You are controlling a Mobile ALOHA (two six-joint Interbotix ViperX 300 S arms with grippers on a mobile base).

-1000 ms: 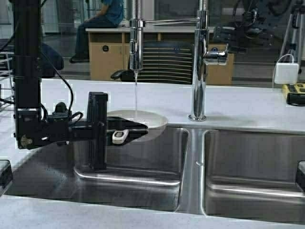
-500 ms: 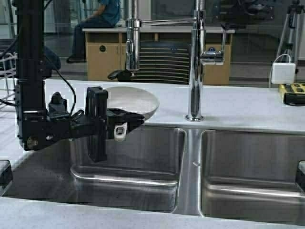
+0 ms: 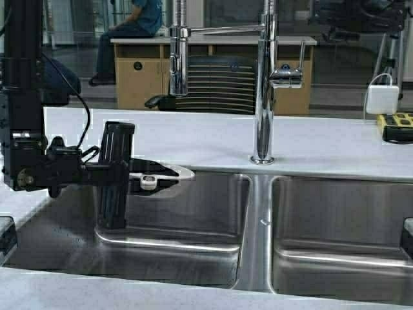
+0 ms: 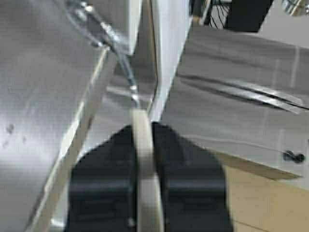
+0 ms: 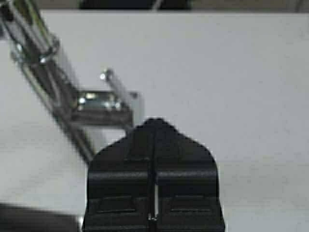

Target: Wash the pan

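One pan (image 3: 173,172) edge-on, handle clamped in left gripper (image 3: 150,178), bowl toward faucet; right gripper (image 5: 153,126) closed, empty

High view: mounted above and behind the arms, facing forward and down across a double sink (image 3: 258,226), the faucet (image 3: 263,84) and the white counter (image 3: 322,145), with a room beyond.

Left wrist view: set close behind the left gripper (image 4: 143,145), looking along its fingers at the pan (image 4: 142,159) edge-on and the steel sink wall (image 4: 43,72) very near.

Right wrist view: set close behind the right gripper (image 5: 154,130), facing the counter (image 5: 231,72) and faucet (image 5: 58,82).

Shared: sink basin in high and left wrist; faucet and counter in high and right wrist.
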